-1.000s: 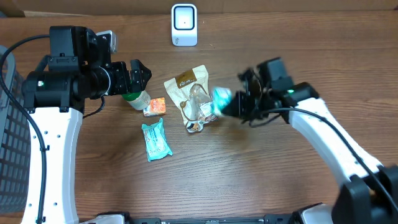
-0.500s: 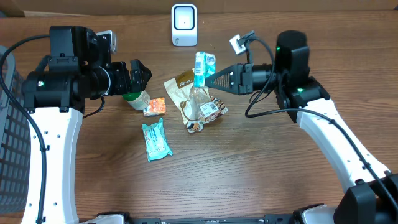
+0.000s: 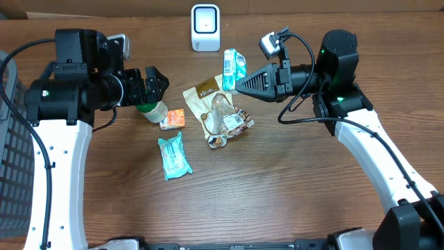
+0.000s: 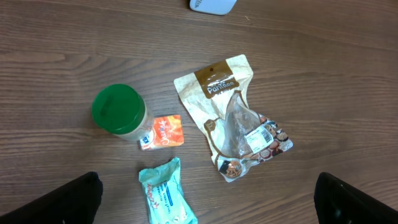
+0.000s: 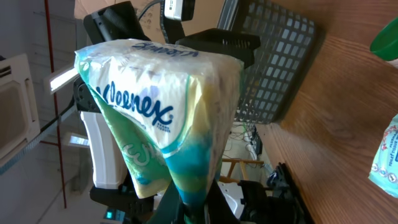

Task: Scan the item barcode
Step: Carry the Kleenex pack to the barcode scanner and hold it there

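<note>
Right hand [image 3: 238, 82] clamped on Kleenex tissue pack [image 3: 234, 67], held aloft near scanner [image 3: 205, 28]; left hand [image 3: 155, 85] spread wide above green-lidded jar [image 3: 150, 110]

Bare table [image 3: 277, 194] spans the near half, in front of the teal packet [image 3: 173, 157]; 1 bare strip separates the scanner [image 3: 205, 28] from the brown pouch [image 3: 211, 104]; 3 items crowd the centre: jar [image 3: 149, 111], orange packet [image 3: 173, 119], brown pouch; the basket [image 3: 12, 173] blocks the left edge; the tissue pack [image 3: 234, 66], clamped in the right gripper [image 3: 239, 82], occupies the air right of the scanner.
</note>
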`<state>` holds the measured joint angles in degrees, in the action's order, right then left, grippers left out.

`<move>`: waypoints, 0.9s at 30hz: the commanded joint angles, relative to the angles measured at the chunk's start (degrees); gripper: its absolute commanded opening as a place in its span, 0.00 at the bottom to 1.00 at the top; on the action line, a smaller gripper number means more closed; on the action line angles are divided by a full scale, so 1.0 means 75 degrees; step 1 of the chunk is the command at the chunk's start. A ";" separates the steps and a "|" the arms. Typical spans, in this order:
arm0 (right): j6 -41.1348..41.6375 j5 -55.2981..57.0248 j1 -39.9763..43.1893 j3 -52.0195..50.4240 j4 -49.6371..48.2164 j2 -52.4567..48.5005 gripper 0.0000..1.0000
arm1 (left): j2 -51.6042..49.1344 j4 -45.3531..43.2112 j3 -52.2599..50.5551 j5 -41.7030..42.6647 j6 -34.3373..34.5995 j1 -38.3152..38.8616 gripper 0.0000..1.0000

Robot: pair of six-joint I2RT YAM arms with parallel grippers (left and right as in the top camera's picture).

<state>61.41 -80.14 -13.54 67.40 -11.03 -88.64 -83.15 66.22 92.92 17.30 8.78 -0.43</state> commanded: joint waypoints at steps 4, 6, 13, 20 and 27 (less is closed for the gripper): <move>-0.1355 0.0743 -0.0356 0.0064 0.1533 -0.0137 0.04 | 0.0087 -0.0006 -0.0029 -0.0050 -0.0143 0.0003 1.00; -0.2177 0.1719 -0.0615 0.0064 0.2763 -0.0187 0.04 | 0.0087 -0.0006 -0.0029 -0.0050 -0.0143 0.0003 1.00; -0.3177 0.4666 -0.1288 0.0405 0.5129 -0.0187 0.04 | 0.0087 -0.0006 -0.0029 -0.0050 -0.0143 0.0003 1.00; -0.4654 0.8612 -0.1399 0.3829 0.8851 -0.0839 0.04 | 0.0087 -0.0006 -0.0029 -0.0050 -0.0143 0.0003 1.00; -0.6135 1.1640 -0.1853 0.7647 0.9658 -0.2940 0.04 | 0.0087 -0.0006 -0.0029 -0.0050 -0.0143 0.0003 0.99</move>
<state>23.59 -9.98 -25.39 116.92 62.41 -103.79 -83.15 66.19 92.92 17.10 8.78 -0.43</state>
